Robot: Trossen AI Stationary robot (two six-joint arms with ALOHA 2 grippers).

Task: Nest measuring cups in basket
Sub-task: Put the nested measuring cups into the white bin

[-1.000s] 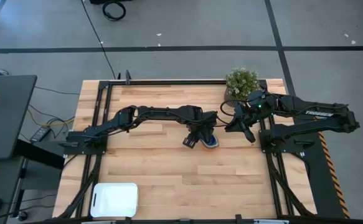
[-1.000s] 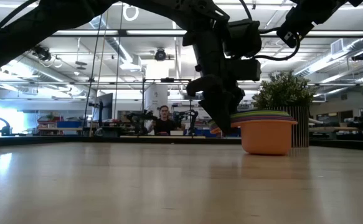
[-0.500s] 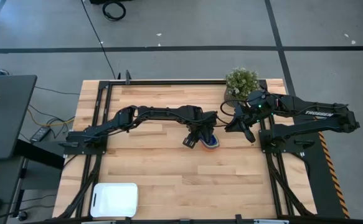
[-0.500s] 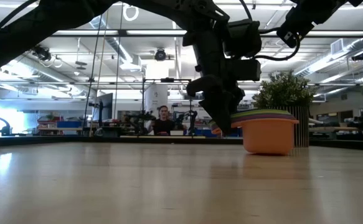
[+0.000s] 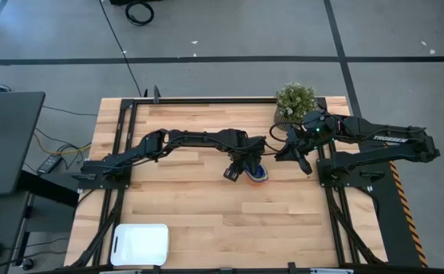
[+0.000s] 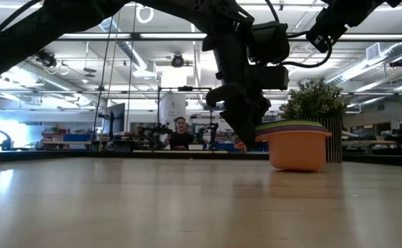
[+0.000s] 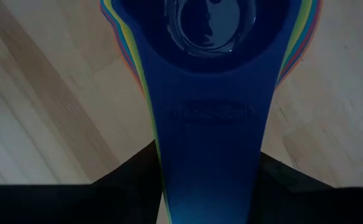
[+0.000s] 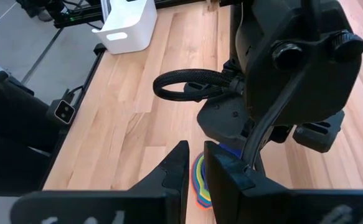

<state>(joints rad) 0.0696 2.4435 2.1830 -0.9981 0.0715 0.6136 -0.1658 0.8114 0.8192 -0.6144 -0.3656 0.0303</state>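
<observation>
One stack of cups (image 5: 259,174) sits near the middle of the table (image 5: 206,221), well toward the right arm's side, with the navy cup on top and orange at the bottom; coloured rims of the others show between them. In the low view the stack (image 6: 296,146) rests on the wood, rims layered neatly. So the nesting looks done, as far as can be judged, though not every colour can be counted.

The left gripper (image 5: 244,169) is at the stack's handle side. The left wrist view shows the stacked handles (image 7: 211,149) running back between its dark fingers (image 7: 134,177), which sit close on either side; it appears to hold the handles, about half closed.

The right gripper (image 5: 301,149) waits just beside the stack, above the table, its fingers (image 8: 178,163) narrowly parted and empty.

The basket (image 5: 139,243) lies at the table's near left corner, well apart from the stack, with nothing seen in it. What remains, by my reading, is carrying the nested stack across and setting it inside.
</observation>
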